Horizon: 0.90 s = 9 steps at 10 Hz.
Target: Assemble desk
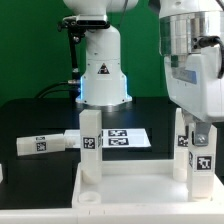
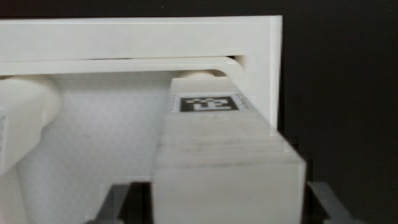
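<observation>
The white desk tabletop (image 1: 140, 190) lies at the front of the black table, rim up. One white tagged leg (image 1: 90, 142) stands upright at its corner on the exterior view's left. A second leg (image 1: 183, 140) stands at the far corner on the exterior view's right. My gripper (image 1: 202, 135) is shut on a third leg (image 1: 203, 165), held upright just in front of that one. In the wrist view this leg (image 2: 222, 150) fills the gap between my fingers (image 2: 125, 205), its far end at the tabletop's rimmed corner (image 2: 143, 40). My gripper (image 2: 226, 205) holds the near end.
A loose leg (image 1: 45, 143) lies flat on the table at the exterior view's left. The marker board (image 1: 125, 138) lies behind the tabletop. The robot base (image 1: 103, 70) stands at the back. A rounded white part (image 2: 27, 115) sits beside the held leg.
</observation>
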{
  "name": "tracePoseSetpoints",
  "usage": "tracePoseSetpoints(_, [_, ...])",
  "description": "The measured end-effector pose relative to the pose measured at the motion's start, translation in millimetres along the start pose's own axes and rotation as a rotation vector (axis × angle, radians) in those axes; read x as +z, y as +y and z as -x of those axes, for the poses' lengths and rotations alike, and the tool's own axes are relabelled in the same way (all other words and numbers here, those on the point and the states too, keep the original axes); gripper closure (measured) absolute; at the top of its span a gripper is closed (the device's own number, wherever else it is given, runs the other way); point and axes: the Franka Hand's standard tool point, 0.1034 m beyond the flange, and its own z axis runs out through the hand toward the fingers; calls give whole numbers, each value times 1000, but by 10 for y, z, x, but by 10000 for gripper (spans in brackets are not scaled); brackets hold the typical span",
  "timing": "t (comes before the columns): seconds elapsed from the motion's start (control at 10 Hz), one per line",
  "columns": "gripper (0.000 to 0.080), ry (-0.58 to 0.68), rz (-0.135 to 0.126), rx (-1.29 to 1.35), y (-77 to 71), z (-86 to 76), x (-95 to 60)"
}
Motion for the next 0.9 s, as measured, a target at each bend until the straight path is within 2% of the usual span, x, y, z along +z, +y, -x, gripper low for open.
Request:
tracePoseSetpoints(0.2, [515, -1, 1, 167, 5, -2, 4])
tracePoseSetpoints(0.3, [515, -28, -27, 380, 19, 9, 13])
tracePoseSetpoints(0.4, [515, -40, -48, 410, 44, 12, 9])
tracePoseSetpoints(0.5, [515, -40, -46, 381, 40, 15, 9])
tracePoseSetpoints(0.6, [442, -30, -38, 297, 54, 19, 18])
tracePoseSetpoints(0.7, [260, -22, -14, 121, 66, 59, 11])
tracePoseSetpoints(0.8, [260, -16, -11, -62, 64, 94, 18])
tracePoseSetpoints(0.9, [173, -18, 2, -258, 86, 144, 31])
